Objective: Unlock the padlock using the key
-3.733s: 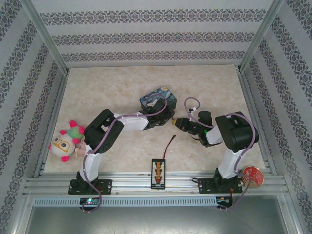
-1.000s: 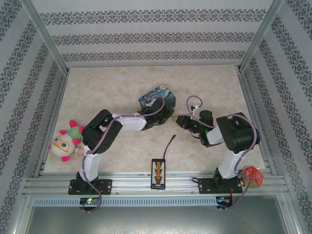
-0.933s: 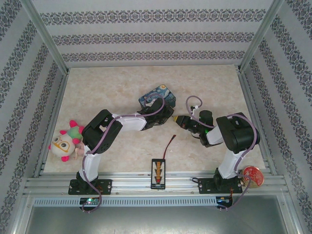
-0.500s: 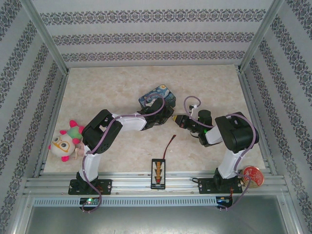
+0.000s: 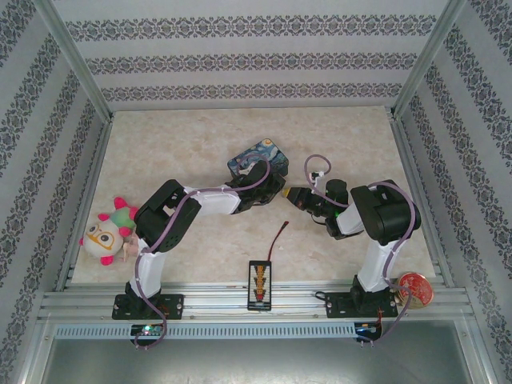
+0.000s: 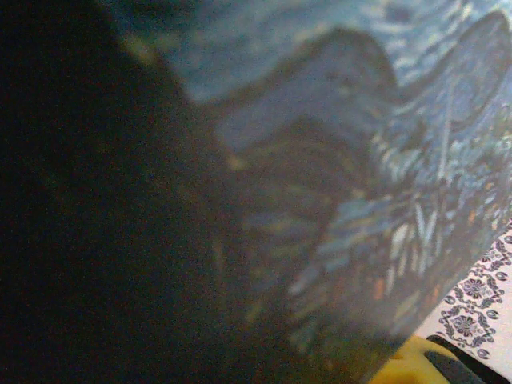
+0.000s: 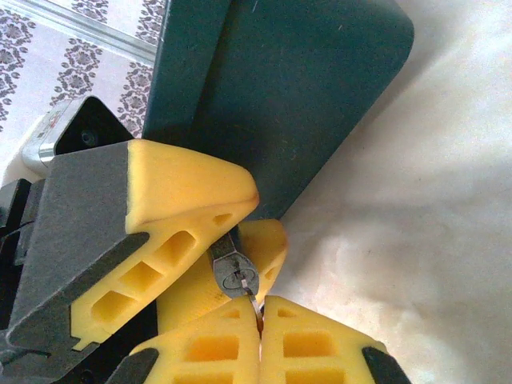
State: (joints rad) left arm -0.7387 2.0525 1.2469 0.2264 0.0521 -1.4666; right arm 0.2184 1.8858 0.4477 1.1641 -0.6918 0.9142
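Observation:
In the right wrist view the small dark grey padlock [image 7: 236,272] sits pinched between the left gripper's yellow fingers [image 7: 184,188], keyhole facing the camera. My right gripper [image 7: 260,318] is shut on the thin grey key [image 7: 254,302], whose tip rests in the keyhole. From above, the left gripper [image 5: 274,193] and right gripper [image 5: 293,194] meet tip to tip at mid-table, and the lock and key are too small to make out there. The blue Starry Night tin [image 5: 260,156] lies just behind them, and it appears blurred at close range in the left wrist view [image 6: 344,160].
A black connector board [image 5: 260,282] with a red-and-black wire [image 5: 278,238] lies near the front edge. A plush toy [image 5: 106,232] sits at the front left, a red round disc [image 5: 416,288] at the front right. Aluminium frame posts and patterned walls enclose the table [image 5: 192,136].
The right arm's elbow has shifted slightly left while both grippers stay tip to tip. The left arm holds still.

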